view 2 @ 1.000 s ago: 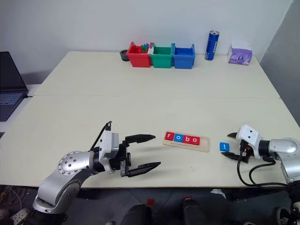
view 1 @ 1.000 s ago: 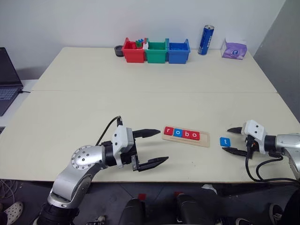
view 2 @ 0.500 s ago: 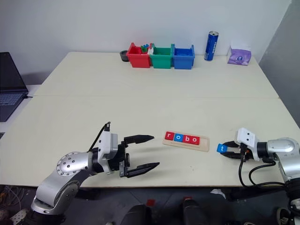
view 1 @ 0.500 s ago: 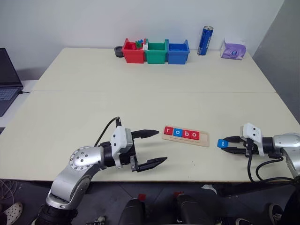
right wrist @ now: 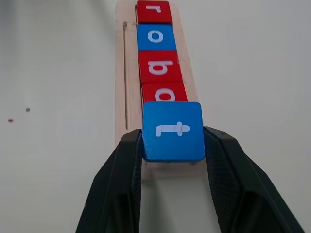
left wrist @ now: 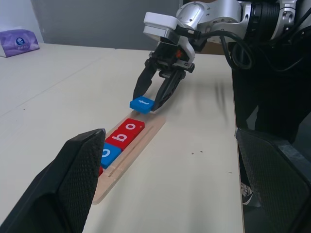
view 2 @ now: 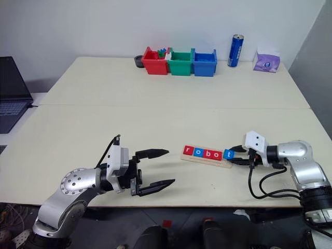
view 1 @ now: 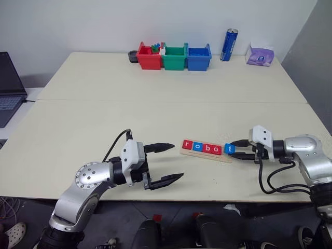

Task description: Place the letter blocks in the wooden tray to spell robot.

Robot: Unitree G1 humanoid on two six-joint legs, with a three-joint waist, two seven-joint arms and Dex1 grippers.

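The wooden tray [view 1: 205, 156] lies near the table's front edge with several letter blocks in its groove: a red r [view 1: 187, 144], a blue o [view 1: 196, 147], a red b [view 1: 206, 149] and a red o [view 1: 216, 150]. My right gripper [view 1: 234, 149] is shut on the blue t block [right wrist: 173, 131] by its two side edges. It holds the block slightly raised over the tray's right end, just past the red o. To the left of the tray, my left gripper [view 1: 177, 161] stands wide open with nothing in it, pointing at the tray.
Red [view 1: 148, 56], green [view 1: 173, 57] and blue [view 1: 198, 57] bins line the table's far edge. A blue can [view 1: 229, 44] and a purple tissue pack [view 1: 259, 54] stand to their right. A laptop [view 1: 8, 88] sits off the left side.
My right gripper closed on the blue t block, lifted it off the table and carried it left to the tray's right end. The left arm has stayed still.
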